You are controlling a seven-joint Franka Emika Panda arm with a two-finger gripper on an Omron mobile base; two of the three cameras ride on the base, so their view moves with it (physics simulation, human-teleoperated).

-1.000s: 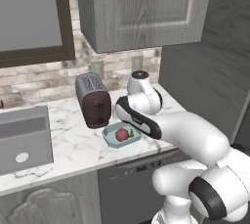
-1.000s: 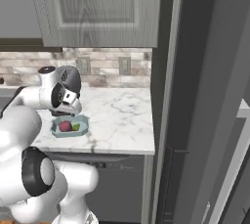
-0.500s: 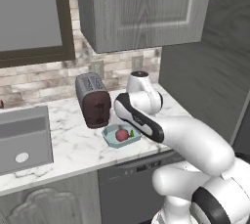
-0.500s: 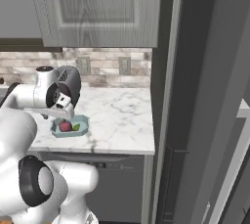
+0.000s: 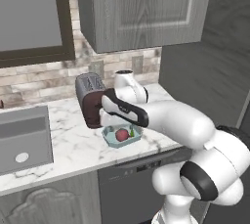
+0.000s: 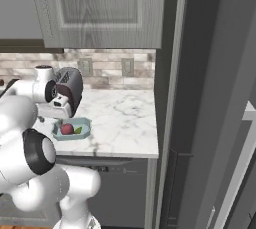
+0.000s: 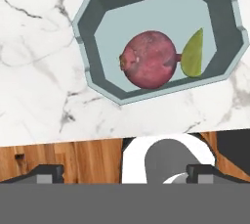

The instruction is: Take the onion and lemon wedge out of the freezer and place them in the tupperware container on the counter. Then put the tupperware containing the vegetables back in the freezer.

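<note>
arm swung left toward toaster (image 5: 90,99), hand (image 7: 124,171) shifted off tupperware container (image 7: 88,47)

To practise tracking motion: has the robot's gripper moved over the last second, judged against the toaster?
Yes. In the left base view the gripper has swung left toward the toaster, above the tupperware container that holds the onion.

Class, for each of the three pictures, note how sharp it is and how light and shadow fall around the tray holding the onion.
Hand view: sharp, even light; the tupperware container has dark inner walls, and the onion casts hardly any shadow. Left base view: softer, with the arm casting no clear shadow on the counter near the container. Right base view: slightly blurred, the freezer side dim.
</note>
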